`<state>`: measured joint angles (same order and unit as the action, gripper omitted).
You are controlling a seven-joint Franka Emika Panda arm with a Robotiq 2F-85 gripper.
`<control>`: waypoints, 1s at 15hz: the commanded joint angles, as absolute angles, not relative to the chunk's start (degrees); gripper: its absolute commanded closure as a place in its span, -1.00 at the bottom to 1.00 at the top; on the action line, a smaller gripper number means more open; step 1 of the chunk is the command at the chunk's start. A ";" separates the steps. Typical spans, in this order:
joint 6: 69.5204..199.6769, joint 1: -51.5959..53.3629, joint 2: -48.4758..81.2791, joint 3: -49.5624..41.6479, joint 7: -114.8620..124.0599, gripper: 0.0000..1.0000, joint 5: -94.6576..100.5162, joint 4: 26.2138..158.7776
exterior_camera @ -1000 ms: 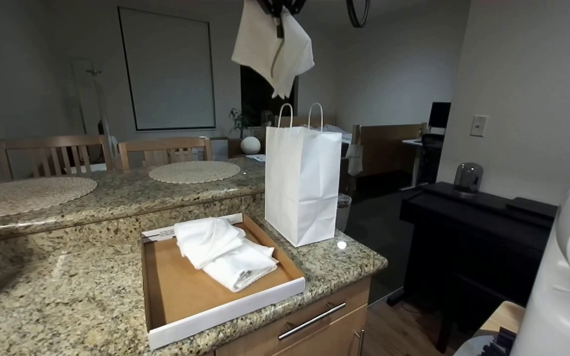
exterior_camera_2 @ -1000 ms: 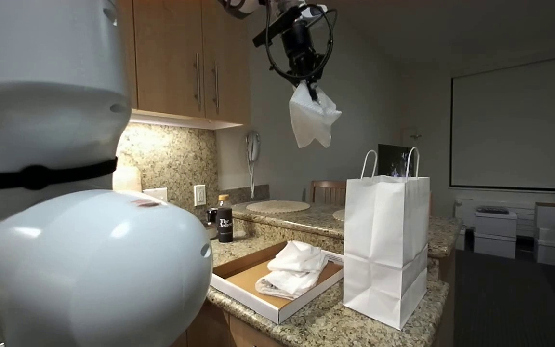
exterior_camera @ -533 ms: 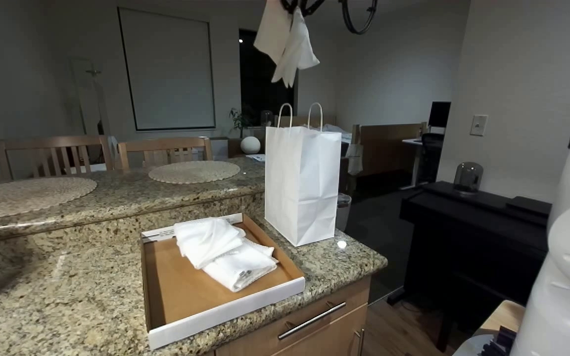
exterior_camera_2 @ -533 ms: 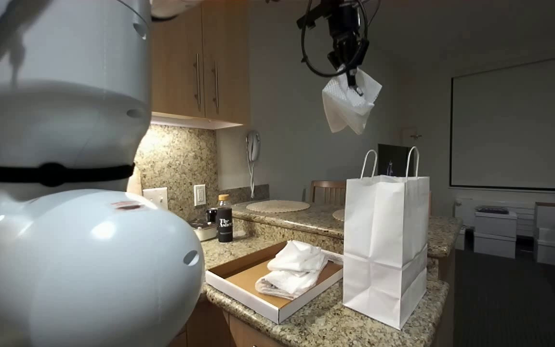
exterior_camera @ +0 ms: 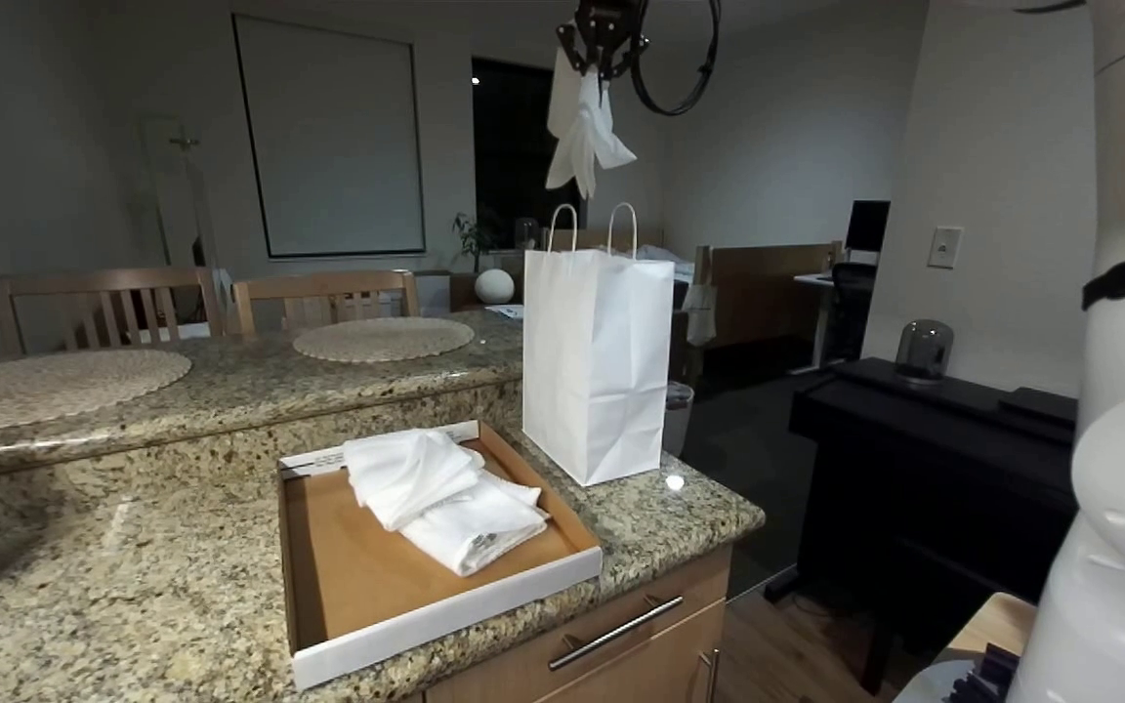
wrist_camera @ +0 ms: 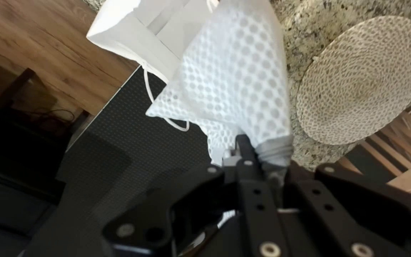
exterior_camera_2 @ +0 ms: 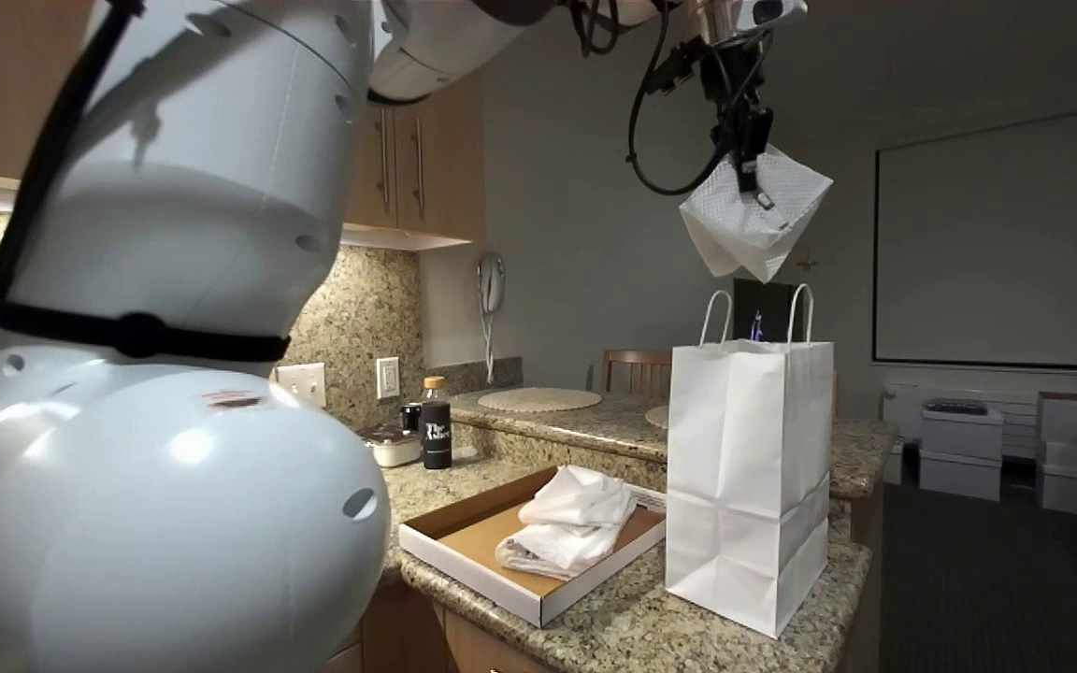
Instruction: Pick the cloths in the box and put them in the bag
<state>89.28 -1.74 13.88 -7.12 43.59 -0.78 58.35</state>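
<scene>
My gripper (exterior_camera: 602, 80) is shut on a white cloth (exterior_camera: 582, 137), which hangs from the fingers above the open white paper bag (exterior_camera: 597, 381). In an exterior view the gripper (exterior_camera_2: 750, 182) and held cloth (exterior_camera_2: 796, 192) are just above the handles of the bag (exterior_camera_2: 735, 449), apart from it. In the wrist view the dimpled cloth (wrist_camera: 241, 75) spreads from the fingertips (wrist_camera: 262, 153) and covers part of the bag's opening (wrist_camera: 148, 43). More white cloths (exterior_camera: 445, 498) lie crumpled and folded in the shallow cardboard box (exterior_camera: 348, 586); both show in both exterior views.
The bag stands upright beside the box near the counter's corner (exterior_camera: 719, 517). A raised ledge with round woven placemats (exterior_camera: 384, 339) runs behind. A dark bottle (exterior_camera_2: 436, 430) stands on the counter beyond the box. Chairs (exterior_camera: 323, 293) stand behind the ledge.
My gripper has moved to the right in both exterior views with the cloth, to above the bag, and has come down slightly in the last half second. Box and bag have not moved.
</scene>
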 commanded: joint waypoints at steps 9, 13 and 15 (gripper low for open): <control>87.29 -0.87 17.84 -9.73 47.90 0.87 2.21 60.32; 88.13 1.83 16.10 -8.79 45.34 0.87 4.68 66.02; 87.52 3.69 14.92 -8.14 44.25 0.88 6.60 68.98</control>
